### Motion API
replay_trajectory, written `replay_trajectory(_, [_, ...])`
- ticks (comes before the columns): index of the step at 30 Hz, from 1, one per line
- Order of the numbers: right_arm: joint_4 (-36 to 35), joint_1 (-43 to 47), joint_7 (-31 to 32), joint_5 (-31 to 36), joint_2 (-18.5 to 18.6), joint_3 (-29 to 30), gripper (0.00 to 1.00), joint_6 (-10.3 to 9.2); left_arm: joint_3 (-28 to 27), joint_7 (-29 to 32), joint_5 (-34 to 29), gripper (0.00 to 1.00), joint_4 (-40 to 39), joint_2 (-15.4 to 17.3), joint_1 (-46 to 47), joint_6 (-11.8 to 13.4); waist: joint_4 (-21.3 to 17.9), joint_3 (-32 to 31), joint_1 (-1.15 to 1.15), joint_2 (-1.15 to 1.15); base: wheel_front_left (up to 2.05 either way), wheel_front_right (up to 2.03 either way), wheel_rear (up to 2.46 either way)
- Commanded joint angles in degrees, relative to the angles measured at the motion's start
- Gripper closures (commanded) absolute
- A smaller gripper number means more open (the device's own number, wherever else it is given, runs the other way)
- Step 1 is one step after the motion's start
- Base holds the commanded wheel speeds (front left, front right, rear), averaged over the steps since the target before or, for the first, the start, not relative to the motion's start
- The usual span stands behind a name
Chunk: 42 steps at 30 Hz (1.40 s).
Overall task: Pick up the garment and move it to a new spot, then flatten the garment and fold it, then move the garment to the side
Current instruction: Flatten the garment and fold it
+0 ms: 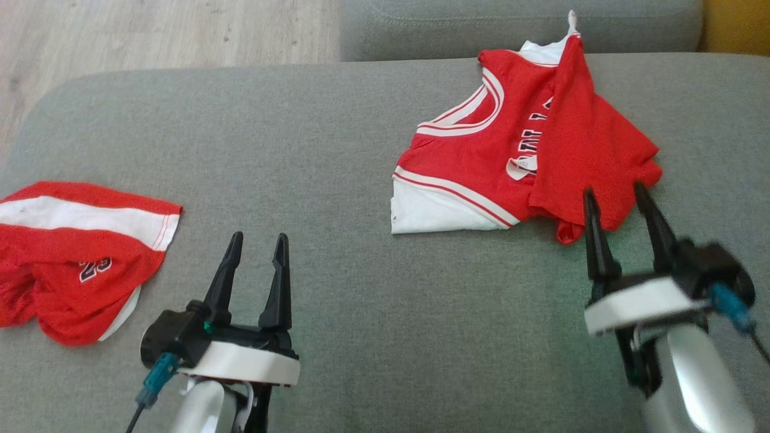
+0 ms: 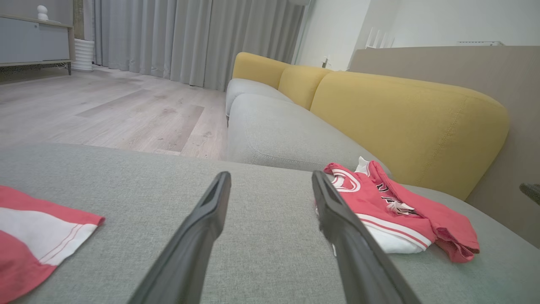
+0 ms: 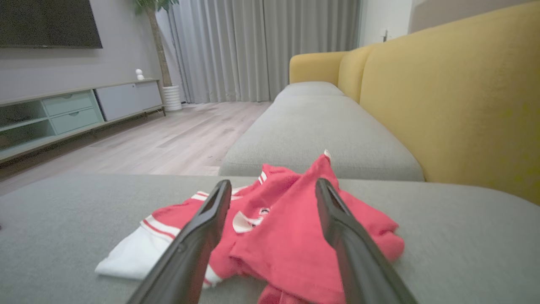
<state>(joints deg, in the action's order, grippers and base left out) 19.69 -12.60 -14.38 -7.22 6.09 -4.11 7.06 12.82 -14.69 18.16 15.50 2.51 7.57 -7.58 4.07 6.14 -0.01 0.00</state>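
The red jersey (image 1: 481, 162) lies on the grey sofa cushion (image 1: 337, 150) at about 2 o'clock in the head view. It is partly flat and partly bunched. Its long axis runs from roughly 7 o'clock to 1 o'clock, with a white-trimmed shoulder strap pointing up toward 1 o'clock and a white panel at the 7 o'clock end. A loose red flap is folded across its 3 o'clock side and hides part of the dark lettering. The right gripper (image 1: 614, 189) sits at about 4 o'clock, its two dark fingers spread apart and empty. The tips overlap the jersey's rumpled near edge, but whether they touch the cloth cannot be told. In the right wrist view the jersey (image 3: 291, 236) spreads between and beyond the parted fingers of the right gripper (image 3: 273, 182), white panel toward 8 o'clock. The left gripper (image 1: 258, 237) is at about 7 o'clock, its fingers likewise spread and holding nothing, over bare cushion. The red shorts (image 1: 78, 264), with a white band and a number, lie crumpled at 8 o'clock, well apart from the jersey. From the left wrist view the left gripper (image 2: 271, 175) points at the cushion's far edge, with the jersey (image 2: 392, 211) at 4 o'clock, the shorts (image 2: 33, 236) at 8 o'clock and the yellow backrest (image 2: 405, 122) behind.
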Motion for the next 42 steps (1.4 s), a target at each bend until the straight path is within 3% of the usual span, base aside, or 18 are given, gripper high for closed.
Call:
replay_trajectory(1, [-3.2,0.55,-0.62,1.25,-1.03,-0.05,0.0,0.43,-1.97,-0.3,-0.36,0.0,-2.09,0.37,0.19,0.11,-0.35,-0.34,0.01,0.0,0.0,0.0,0.0])
replay_trajectory(9, [-5.75,6.34,-0.62,4.25,-3.06,1.13,0.0,0.43,-1.75,-0.3,-0.01,0.0,-1.99,0.37,-0.69,0.11,-0.94,-0.89,0.01,0.0,0.0,0.0,0.0])
replay_trajectory(16, [-4.47,5.14,-0.62,4.16,-3.19,1.04,0.0,0.43,-1.03,-0.3,0.22,0.0,-1.88,0.37,-0.47,0.1,-0.28,-0.34,0.01,0.0,0.0,0.0,0.0])
replay_trajectory(23, [3.15,-0.15,-0.62,11.11,-3.2,1.98,0.0,0.43,-0.28,-0.3,0.37,0.0,-1.66,0.37,0.17,0.1,2.38,1.64,0.01,0.0,0.0,0.0,0.0])
replay_trajectory(36, [17.88,-10.39,-0.62,16.63,-3.2,7.7,0.0,0.43,1.69,-0.3,1.13,0.0,-1.31,0.37,1.59,0.09,7.45,4.85,0.01,0.0,0.0,0.0,0.0])
replay_trajectory(37, [18.64,-10.88,-0.62,16.43,-3.2,8.17,0.07,0.43,1.58,-0.3,1.1,0.0,-1.25,0.37,1.55,0.09,7.57,4.95,0.01,0.0,0.0,0.0,0.0])
replay_trajectory(38, [19.27,-11.36,-0.62,16.33,-3.2,8.45,0.79,0.43,1.45,-0.3,1.07,0.0,-1.22,0.37,1.52,0.09,7.63,5.04,0.01,0.0,0.0,0.0,0.0])
replay_trajectory(39, [19.76,-11.78,-0.62,16.23,-3.2,8.59,1.0,0.43,1.34,-0.3,1.03,0.0,-1.21,0.37,1.5,0.09,7.65,5.12,0.01,0.0,0.0,0.0,0.0])
replay_trajectory(42, [21.03,-12.81,-0.62,15.38,-3.21,8.54,1.0,0.43,1.25,-0.3,0.96,0.0,-1.13,0.37,1.44,0.09,7.43,5.15,0.01,0.0,0.0,0.0,0.0])
